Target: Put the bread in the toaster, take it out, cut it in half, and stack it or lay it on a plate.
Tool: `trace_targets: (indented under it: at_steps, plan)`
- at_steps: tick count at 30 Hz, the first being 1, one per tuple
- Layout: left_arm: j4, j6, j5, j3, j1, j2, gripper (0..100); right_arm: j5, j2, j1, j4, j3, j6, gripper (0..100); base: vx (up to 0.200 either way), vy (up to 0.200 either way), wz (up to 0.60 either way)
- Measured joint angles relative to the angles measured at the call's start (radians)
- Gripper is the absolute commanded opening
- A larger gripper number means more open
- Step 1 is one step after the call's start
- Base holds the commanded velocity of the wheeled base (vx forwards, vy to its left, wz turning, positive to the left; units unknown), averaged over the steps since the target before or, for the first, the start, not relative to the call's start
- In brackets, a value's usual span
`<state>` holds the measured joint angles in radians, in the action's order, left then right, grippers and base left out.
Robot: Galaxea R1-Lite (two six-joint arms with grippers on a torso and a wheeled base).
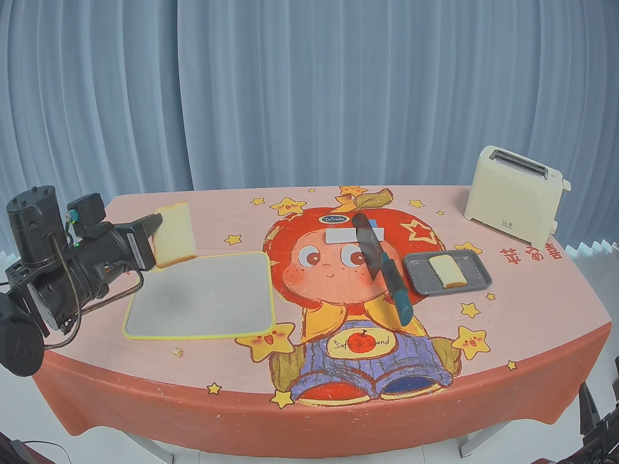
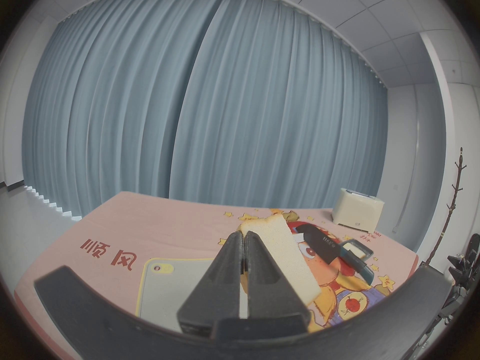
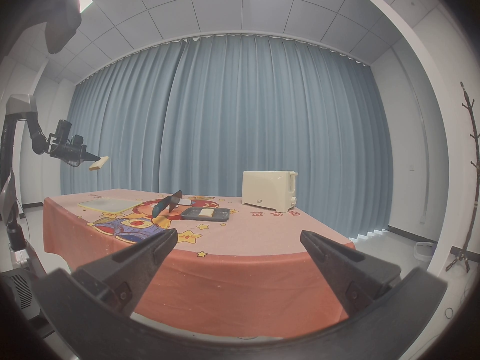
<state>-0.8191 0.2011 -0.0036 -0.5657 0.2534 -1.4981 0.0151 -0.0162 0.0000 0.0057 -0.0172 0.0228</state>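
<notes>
My left gripper (image 1: 155, 227) is shut on a pale bread slice (image 1: 174, 233) and holds it in the air over the far left corner of the grey cutting board (image 1: 200, 294). From the left wrist, the closed fingers (image 2: 244, 236) pinch the slice (image 2: 287, 256) by its edge. A cream toaster (image 1: 516, 194) stands at the far right of the table. A knife (image 1: 383, 265) with a dark blade and a teal handle rests at the table's middle. Beside it, a grey tray (image 1: 477, 278) holds a small piece of bread (image 1: 448, 270). My right gripper (image 3: 239, 236) is open and empty, off the table's right side.
A crumb (image 1: 177, 352) lies on the cloth in front of the cutting board. The table has a curved front edge, and a blue curtain hangs behind it. The right wrist view shows the toaster (image 3: 267, 190), tray (image 3: 206, 214) and knife (image 3: 167, 202) from farther off.
</notes>
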Motion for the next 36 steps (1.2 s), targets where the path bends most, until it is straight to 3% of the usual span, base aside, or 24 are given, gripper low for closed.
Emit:
trace_targets:
  at_steps: [11, 36]
  plan:
    - [-0.044, 0.0, 0.0, 0.005, -0.001, -0.001, 0, 0.0, 0.0, 0.0, 0.0, 0.0, 0.0, 100, 0.0, 0.0, 0.0]
    - [-0.041, -0.001, -0.001, 0.023, 0.0, -0.001, 0, 0.0, 0.0, 0.0, 0.0, 0.0, 0.0, 100, 0.0, -0.2, 0.0]
